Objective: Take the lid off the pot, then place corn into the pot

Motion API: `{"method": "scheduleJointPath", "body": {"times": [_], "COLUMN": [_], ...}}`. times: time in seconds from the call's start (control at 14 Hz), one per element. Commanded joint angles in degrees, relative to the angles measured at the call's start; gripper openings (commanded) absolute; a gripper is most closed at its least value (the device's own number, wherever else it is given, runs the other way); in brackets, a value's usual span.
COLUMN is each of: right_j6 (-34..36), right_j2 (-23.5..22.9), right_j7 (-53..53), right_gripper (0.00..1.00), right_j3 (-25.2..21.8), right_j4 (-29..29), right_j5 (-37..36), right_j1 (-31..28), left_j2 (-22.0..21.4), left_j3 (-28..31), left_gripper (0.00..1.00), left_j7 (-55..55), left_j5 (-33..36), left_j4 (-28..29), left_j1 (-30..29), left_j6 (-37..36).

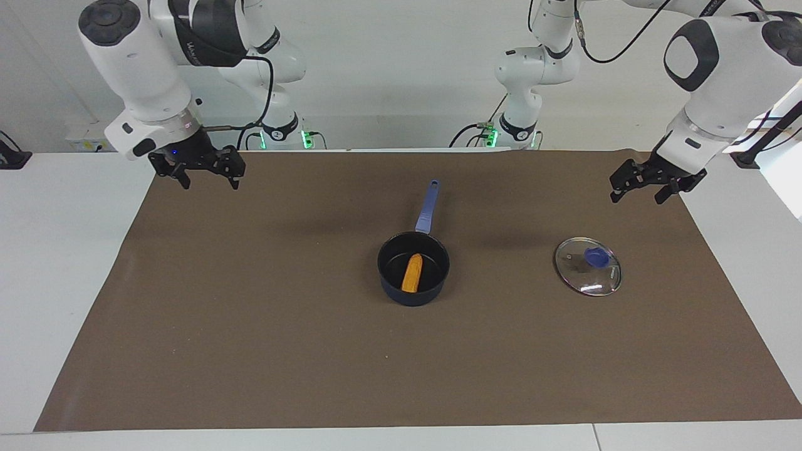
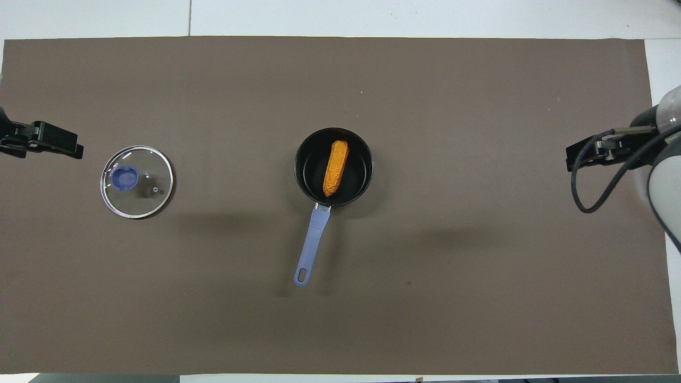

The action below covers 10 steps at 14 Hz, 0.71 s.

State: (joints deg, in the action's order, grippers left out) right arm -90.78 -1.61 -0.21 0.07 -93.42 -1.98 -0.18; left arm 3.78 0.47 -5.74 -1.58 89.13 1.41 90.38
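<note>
The dark blue pot (image 1: 390, 275) (image 2: 303, 181) stands at the middle of the brown mat, its long blue handle (image 1: 427, 207) (image 2: 311, 244) pointing toward the robots. The orange-yellow corn (image 1: 412, 272) (image 2: 335, 167) lies inside it. The glass lid (image 1: 579, 275) (image 2: 146, 186) with its blue knob lies flat on the mat toward the left arm's end. My left gripper (image 1: 644, 188) (image 2: 69, 149) hangs open and empty in the air over the mat's edge near the lid. My right gripper (image 1: 208, 176) (image 2: 572, 157) hangs open and empty over the mat's edge at the right arm's end.
The brown mat (image 1: 250, 326) (image 2: 479, 292) covers most of the white table (image 1: 56, 263). A black cable loops from the right arm's wrist (image 2: 590, 202). Both arm bases stand at the table's robot end.
</note>
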Motion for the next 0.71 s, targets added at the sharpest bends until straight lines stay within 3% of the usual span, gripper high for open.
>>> {"method": "scheduleJointPath", "body": {"times": [0.0, 0.29, 0.64], "right_j6": [1.47, 2.45, 2.63], "right_j2": [1.96, 2.4, 2.58], "right_j7": [-1.99, -1.72, -2.69], "right_gripper": [1.0, 1.0, 1.0], "right_j3": [0.55, 0.55, 0.64], "right_j4": [-2.63, -3.17, -3.34], "right_j5": [0.4, 0.48, 0.84], "right_j1": [-1.41, -1.23, -0.79], "left_j2": [-3.16, -8.08, -6.34], "left_j3": [0.23, 0.32, 0.23], "left_gripper": [1.0, 1.0, 1.0], "left_j7": [1.78, 5.39, 5.48], "left_j5": [1.49, 2.1, 2.02], "left_j4": [3.06, 12.54, 5.63], "left_j1": [0.96, 4.56, 4.47], "left_j6": [-1.7, -0.04, -3.19]}}
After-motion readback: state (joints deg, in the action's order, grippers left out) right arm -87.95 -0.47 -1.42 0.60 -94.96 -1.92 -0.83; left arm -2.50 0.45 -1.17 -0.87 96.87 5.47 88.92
